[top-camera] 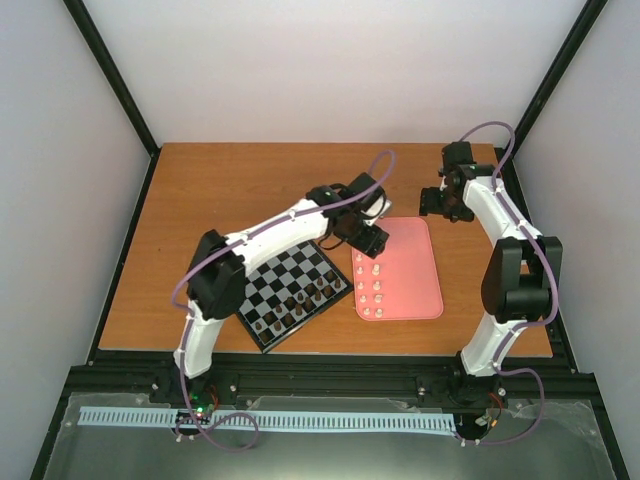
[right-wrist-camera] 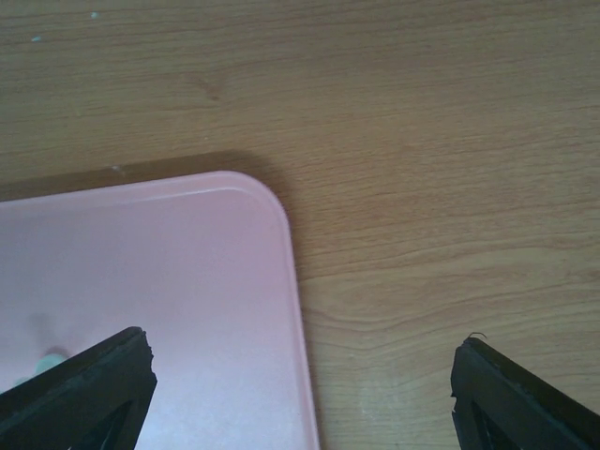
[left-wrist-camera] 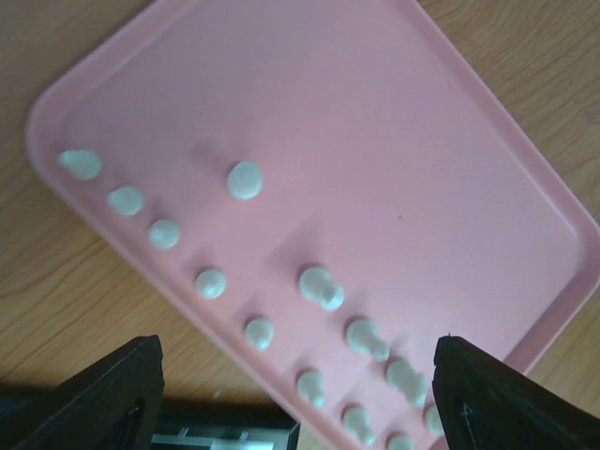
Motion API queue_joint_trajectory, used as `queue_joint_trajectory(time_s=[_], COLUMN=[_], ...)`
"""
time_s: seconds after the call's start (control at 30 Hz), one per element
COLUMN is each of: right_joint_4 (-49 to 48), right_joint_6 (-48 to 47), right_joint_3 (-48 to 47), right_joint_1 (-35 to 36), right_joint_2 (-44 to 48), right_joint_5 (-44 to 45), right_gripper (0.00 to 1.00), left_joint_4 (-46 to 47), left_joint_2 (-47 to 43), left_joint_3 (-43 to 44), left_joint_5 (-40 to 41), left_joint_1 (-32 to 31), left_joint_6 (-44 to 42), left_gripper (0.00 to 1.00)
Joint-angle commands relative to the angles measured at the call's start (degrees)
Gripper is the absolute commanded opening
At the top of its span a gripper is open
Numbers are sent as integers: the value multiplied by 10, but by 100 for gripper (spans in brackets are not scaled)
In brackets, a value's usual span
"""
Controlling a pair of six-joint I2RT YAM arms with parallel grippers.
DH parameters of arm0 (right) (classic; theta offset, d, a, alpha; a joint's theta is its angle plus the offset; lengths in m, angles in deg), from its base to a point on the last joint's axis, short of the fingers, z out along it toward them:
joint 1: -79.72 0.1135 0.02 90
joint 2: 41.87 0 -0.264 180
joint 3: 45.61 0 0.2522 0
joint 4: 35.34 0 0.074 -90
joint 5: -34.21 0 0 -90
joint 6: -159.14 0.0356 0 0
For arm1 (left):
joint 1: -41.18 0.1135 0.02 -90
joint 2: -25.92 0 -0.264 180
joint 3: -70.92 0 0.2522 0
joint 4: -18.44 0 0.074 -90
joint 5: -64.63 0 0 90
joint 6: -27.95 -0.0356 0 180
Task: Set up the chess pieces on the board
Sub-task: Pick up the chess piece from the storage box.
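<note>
Several cream-white chess pieces (top-camera: 371,287) stand in two rows on the left part of a pink tray (top-camera: 410,262). The left wrist view looks down on these chess pieces (left-wrist-camera: 321,286), none of them touched. My left gripper (top-camera: 372,243) hovers over the tray's far left corner, open (left-wrist-camera: 295,403), its fingers (left-wrist-camera: 103,398) wide apart and nothing between them. The board (top-camera: 285,272) lies left of the tray and carries dark pieces along its near side. My right gripper (top-camera: 436,203) is open (right-wrist-camera: 300,394) above the tray's far right corner (right-wrist-camera: 253,202).
Dark brown pieces (top-camera: 297,305) line the board's near rows. The board's corner (left-wrist-camera: 225,433) shows just below the tray in the left wrist view. Bare wooden table (right-wrist-camera: 422,141) stretches behind and right of the tray. Black frame posts border the table.
</note>
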Motion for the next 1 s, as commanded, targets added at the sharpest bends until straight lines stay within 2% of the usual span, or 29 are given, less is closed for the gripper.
queue_joint_trajectory(time_s=[0.0,0.2,0.43,0.63,0.97], right_joint_4=[-17,-24,-32,-33,-29], right_joint_6=[-5,-7,-11,-11,-13], right_joint_3=[6,16,31,28,17], right_joint_1=[-11,-13,-15,-17,-17], right_joint_2=[10,9,19,16,5], right_joint_5=[-18,-20,-24,-30,-35], right_gripper=[86,86,86,86,86], left_joint_4=[3,-5,8,11,8], left_joint_2=[62,145,184,207,217], left_joint_3=[66,139,178,192,184], left_joint_5=[-28,-27,21,33,33], left_joint_1=[-10,-15,-15,-13,-2], left_joint_6=[-7,-14,-10,-7,1], left_gripper=[79,72,64,56,50])
